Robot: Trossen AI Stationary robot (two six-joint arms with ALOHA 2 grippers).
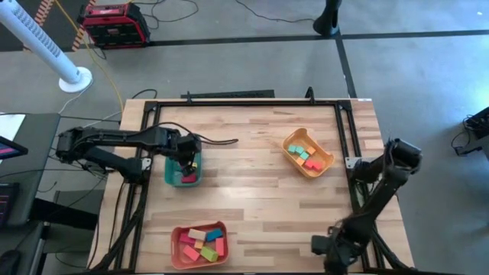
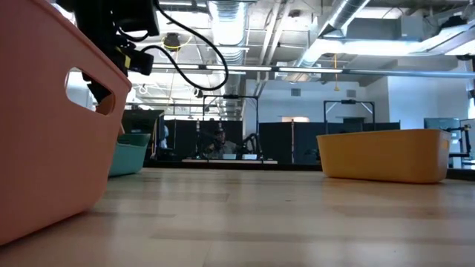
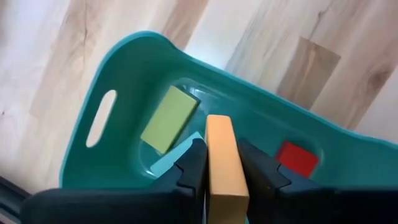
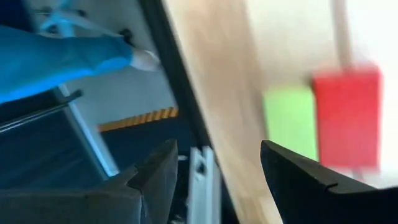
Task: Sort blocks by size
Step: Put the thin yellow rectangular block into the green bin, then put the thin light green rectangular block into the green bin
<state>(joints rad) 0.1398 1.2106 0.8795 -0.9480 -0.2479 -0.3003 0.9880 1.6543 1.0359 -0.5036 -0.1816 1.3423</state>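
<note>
The right gripper moves at the near right corner of the table, fingers apart and holding nothing. Blocks already lie in the salmon tray near the front and in the yellow-orange tray on the far right. Over the teal tray on the left, the left gripper grips an orange bar block, probably to drop it beside the green block and the red block.

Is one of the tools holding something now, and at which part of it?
The left tool holds an orange block by its two long sides, above the teal tray. The right tool is open and empty.
</note>
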